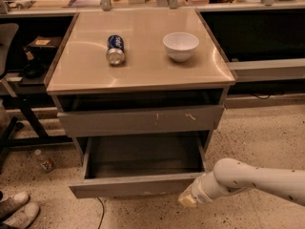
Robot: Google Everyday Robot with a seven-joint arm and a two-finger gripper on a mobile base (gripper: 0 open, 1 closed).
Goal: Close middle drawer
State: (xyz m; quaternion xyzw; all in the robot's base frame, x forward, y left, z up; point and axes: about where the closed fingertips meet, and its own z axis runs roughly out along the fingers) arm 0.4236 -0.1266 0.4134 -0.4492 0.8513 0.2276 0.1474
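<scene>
The middle drawer (133, 186) is a wide grey-brown shallow box, pulled well out of the cabinet. Its inside is empty, and its plain flat front has faint pale scuffs at the lower edge. My gripper (187, 201) is a pale tip on the white arm. It sits low at the right end of that drawer front, just in front of and slightly below its right corner. I cannot tell whether it touches the front.
Above is a pushed-in drawer front with white scratches (140, 120). On the beige cabinet top (143, 73) lie a blue can (115, 49) on its side and a white bowl (180, 46). A small bottle (44, 160) and shoes (14, 209) are on the floor at left.
</scene>
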